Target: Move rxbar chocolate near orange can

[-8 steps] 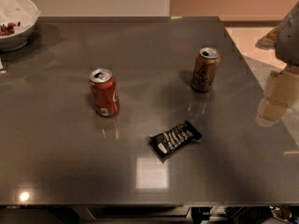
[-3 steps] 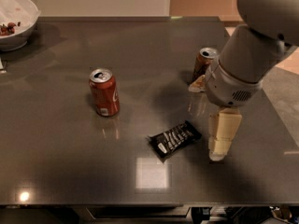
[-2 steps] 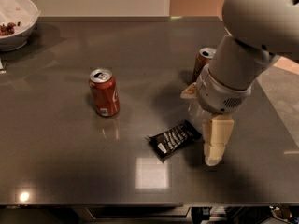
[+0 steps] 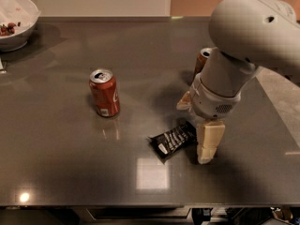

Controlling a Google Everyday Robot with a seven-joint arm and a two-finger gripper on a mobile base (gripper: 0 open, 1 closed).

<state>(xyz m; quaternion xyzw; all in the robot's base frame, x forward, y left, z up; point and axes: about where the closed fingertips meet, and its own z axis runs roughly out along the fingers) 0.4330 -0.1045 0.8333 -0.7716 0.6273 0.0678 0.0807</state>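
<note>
Mostly, arm (image 4: 225,78) hides orange can (image 4: 201,62); jaws beside rxbar chocolate (image 4: 172,138).

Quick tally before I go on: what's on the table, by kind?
Cans: 2 (red can, orange can partly behind the arm)
Snack bars: 1 (rxbar chocolate)
Bowls: 1 (bowl, far left corner)
Total: 4
The tool is just right of the rxbar chocolate, low over the table.

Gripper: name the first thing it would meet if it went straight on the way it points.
The gripper points down over the right end of the black snack bar and would most likely meet that bar first. Depth is unclear, so its near jaw may instead land on the table just beside it.
</note>
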